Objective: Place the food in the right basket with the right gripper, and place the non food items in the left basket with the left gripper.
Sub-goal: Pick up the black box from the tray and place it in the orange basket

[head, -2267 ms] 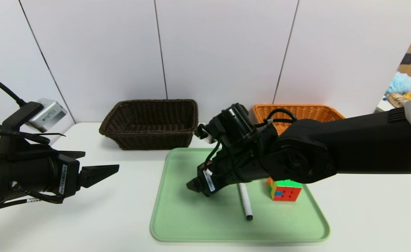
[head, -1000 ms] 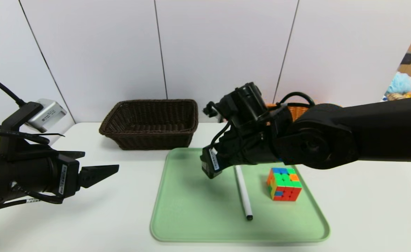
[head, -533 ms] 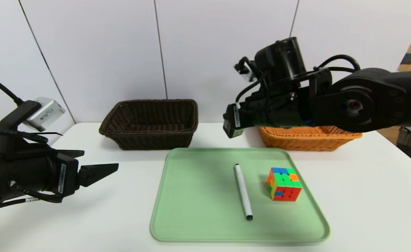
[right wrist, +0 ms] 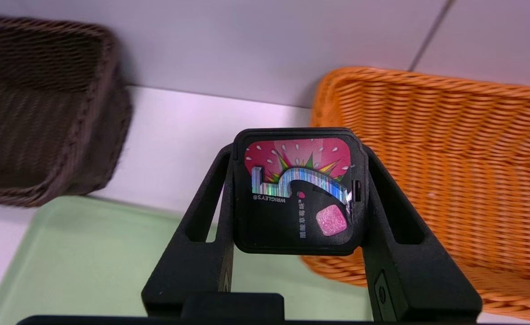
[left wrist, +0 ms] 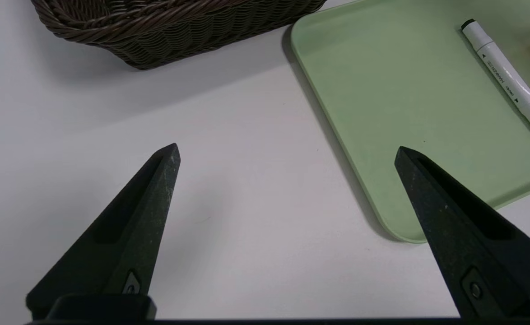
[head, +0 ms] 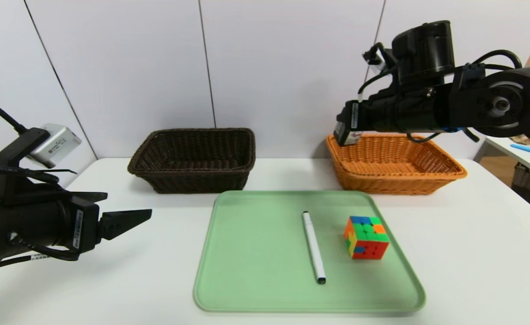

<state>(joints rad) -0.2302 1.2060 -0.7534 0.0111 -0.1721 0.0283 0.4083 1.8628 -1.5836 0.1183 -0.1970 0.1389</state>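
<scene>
Our black right gripper grips the square black strawberry-gum box near the orange wicker basket, still undelivered; our black left gripper waits wide open. The slim white marker and multicoloured puzzle cube remain unsorted.

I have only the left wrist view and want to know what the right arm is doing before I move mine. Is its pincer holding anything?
Observer: Yes, the right pincer is closed on a black, round-cornered gum box with a strawberry picture.

Operator: Where is it?

Observer: Held up near the left end of the orange wicker basket. I can't tell whether it is right over the opening.

Operator: And the orange and green scrap at the edge of my view, past the white marker with black ends?

Observer: A multicoloured puzzle cube, on the right part of the green tray. Your own pincer hangs left of that tray.
</scene>
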